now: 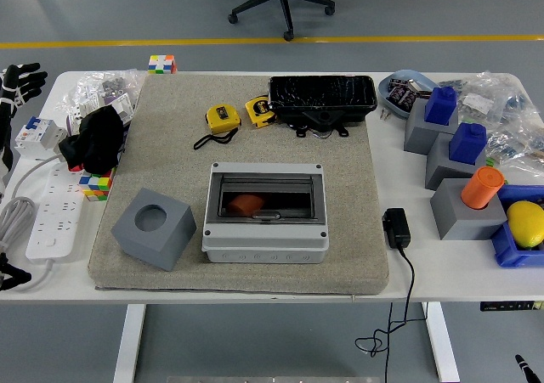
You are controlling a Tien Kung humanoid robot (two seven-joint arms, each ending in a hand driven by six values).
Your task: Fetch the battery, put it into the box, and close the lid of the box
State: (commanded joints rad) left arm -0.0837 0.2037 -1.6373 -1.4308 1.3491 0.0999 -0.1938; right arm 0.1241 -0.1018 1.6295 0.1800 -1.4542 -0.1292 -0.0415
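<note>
While your left hand idles spread, empty | battery boxed | lid looks light, rigid: press front edge.

Sat mid-mat, box, well right of left hand; battery inside it. Cube block between hand and box, tape measures behind.

The light was bright and even, coming from above. Shadows were soft and short, for example under the grey box. The picture was sharp, with only weak glare on the white table.
</note>
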